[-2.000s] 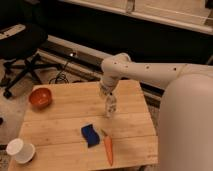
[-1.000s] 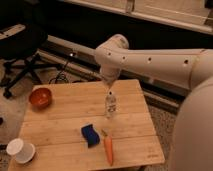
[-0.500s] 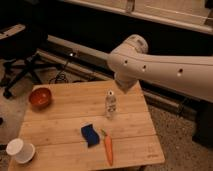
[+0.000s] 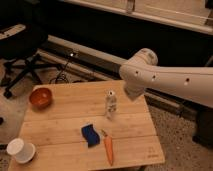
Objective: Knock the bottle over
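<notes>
The bottle [image 4: 110, 104], small and clear with a pale cap, stands upright near the right middle of the wooden table [image 4: 60, 117]. My white arm [image 4: 150, 77] reaches in from the right, and its rounded elbow hangs above and to the right of the bottle without touching it. My gripper shows as a blurred grey wedge below the elbow, and nothing is at the bottle.
An orange bowl [image 4: 40, 97] sits at the table's left. A white cup [image 4: 20, 149] stands at the front left corner. A blue sponge [image 4: 90, 134] and a carrot [image 4: 108, 148] lie in front of the bottle. A black office chair [image 4: 20, 55] is beyond the table's left.
The arm has lifted off the bottle and swung up and to the right. The gripper that was at the bottle is now above and to the right of it. The bottle still stands in the same spot.
</notes>
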You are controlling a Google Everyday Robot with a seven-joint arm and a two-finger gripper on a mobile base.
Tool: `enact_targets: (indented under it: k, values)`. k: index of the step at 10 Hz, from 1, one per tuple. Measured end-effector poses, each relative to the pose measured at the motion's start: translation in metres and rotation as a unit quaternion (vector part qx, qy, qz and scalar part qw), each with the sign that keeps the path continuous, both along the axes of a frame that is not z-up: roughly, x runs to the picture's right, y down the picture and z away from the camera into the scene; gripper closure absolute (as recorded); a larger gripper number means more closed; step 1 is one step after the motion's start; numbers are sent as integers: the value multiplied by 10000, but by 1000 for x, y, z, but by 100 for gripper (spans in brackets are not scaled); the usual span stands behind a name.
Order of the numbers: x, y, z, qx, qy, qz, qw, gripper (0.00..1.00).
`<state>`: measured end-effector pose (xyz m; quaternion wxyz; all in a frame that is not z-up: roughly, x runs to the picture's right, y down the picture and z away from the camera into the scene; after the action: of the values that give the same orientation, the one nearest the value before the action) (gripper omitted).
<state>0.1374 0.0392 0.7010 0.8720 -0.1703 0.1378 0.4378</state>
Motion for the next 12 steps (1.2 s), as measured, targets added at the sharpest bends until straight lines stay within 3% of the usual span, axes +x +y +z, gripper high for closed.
enact_targets:
  k: [3, 5, 7, 9, 10, 12]
  values:
    - [21, 6, 37, -180, -25, -66, 9998, 95]
    - [-2, 1, 69, -325, -344, -217, 9986, 95]
    - [-45, -7, 103, -386, -894, -286, 9948, 95]
    - [-112, -7, 135, -587, -1622, -496, 9838, 95]
    - [-146, -2, 149, -762, -1957, -607, 9758, 95]
    - [-209, 14, 165, -1176, -2542, -881, 9559, 95]
